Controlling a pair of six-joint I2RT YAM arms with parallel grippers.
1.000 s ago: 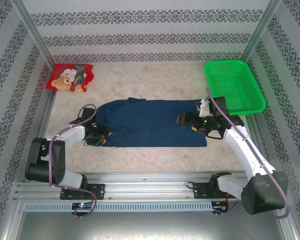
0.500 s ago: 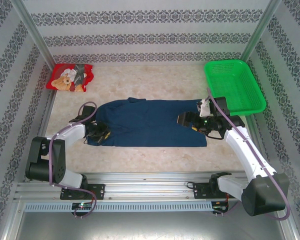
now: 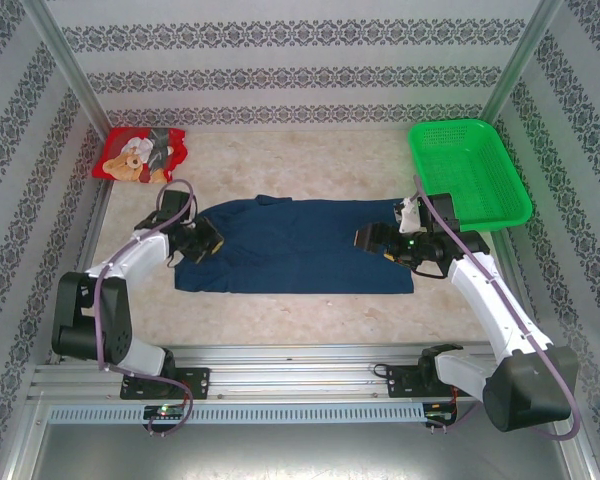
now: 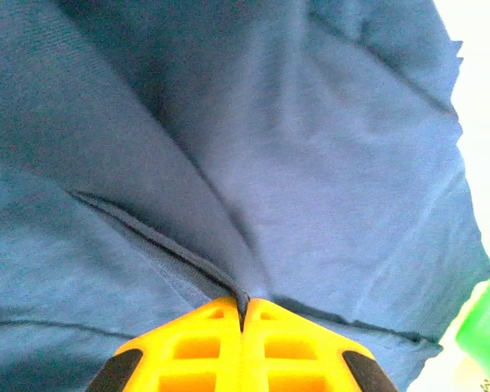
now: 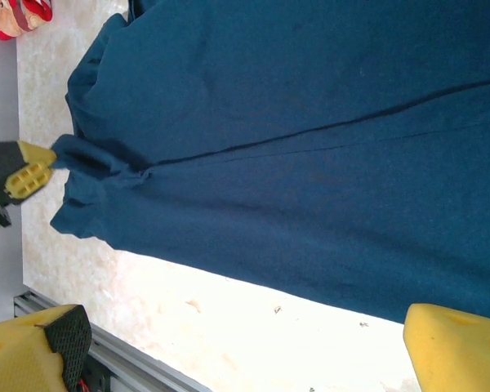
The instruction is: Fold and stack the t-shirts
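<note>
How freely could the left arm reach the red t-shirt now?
Probably not yet: the left end effector is shut on the navy t-shirt. Once released, only bare table lies between it and the red t-shirt.

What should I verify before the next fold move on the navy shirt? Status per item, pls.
1. Grip of left pincer on navy shirt: ok, shut on a pinched fold.
2. Grip of right pincer: not ok, open, fingers wide apart over the shirt's edge.
3. Cloth flat: not ok, bunched at the left pincer's end.
4. Fold area free of red shirt: ok, it lies apart at the far-left corner.
5. Gap between green basket and navy shirt: cannot tell, right arm covers it.
</note>
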